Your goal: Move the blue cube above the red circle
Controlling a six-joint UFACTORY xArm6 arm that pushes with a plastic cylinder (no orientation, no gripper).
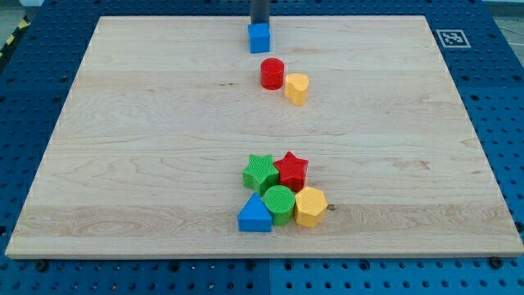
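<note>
The blue cube sits near the view's top edge of the wooden board, a little left of centre. The red circle lies just below it and slightly to the right, with a small gap between them. My rod comes down from the view's top and my tip stands right behind the blue cube, touching or almost touching its top side.
A yellow block touches the red circle's lower right. Low in the view a cluster holds a green star, red star, green circle, blue triangle and yellow hexagon. A marker tag sits top right.
</note>
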